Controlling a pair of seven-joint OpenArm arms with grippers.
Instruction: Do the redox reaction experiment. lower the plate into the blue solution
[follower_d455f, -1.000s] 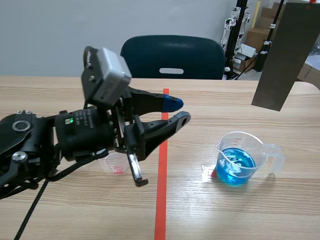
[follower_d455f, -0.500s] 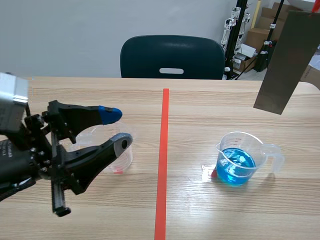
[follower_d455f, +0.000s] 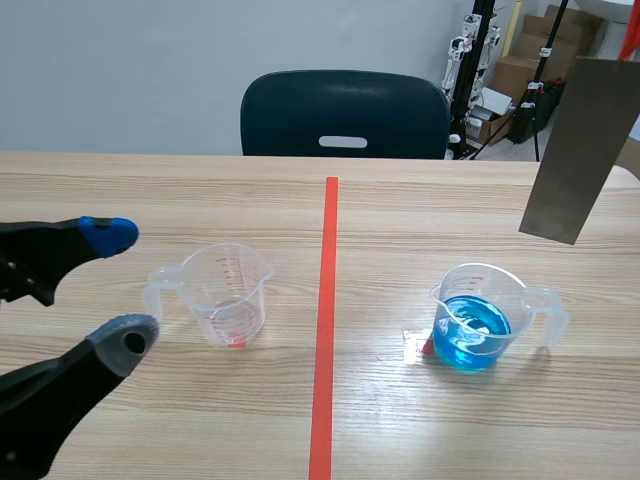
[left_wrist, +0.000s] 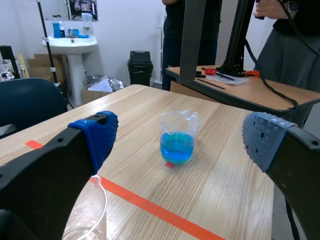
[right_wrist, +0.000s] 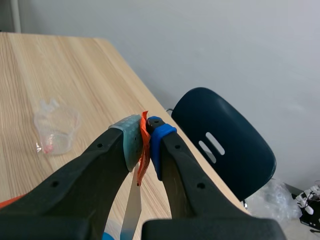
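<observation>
Fingers of the right gripper (right_wrist: 145, 142) clench the top edge of the grey metal plate (follower_d455f: 580, 150), pinching it at an orange-red tab (right_wrist: 144, 145) squeezed between the two pads. That arm is raised high, so the plate hangs in the air above the beaker of blue solution (follower_d455f: 475, 320) and a little to its far side. The plate is a flat, dull grey rectangle, slightly tilted, with its lower end well clear of the beaker's rim and not in the liquid. The beaker is clear plastic with a spout and handle, and stands upright on the wooden tabletop (follower_d455f: 420, 210), about half full. Across the red tape line (follower_d455f: 325, 320) from the beaker, the left gripper (follower_d455f: 118, 290) is held low with its fingers spread wide and grasping nothing, just beside a clear measuring cup (follower_d455f: 225, 295).
</observation>
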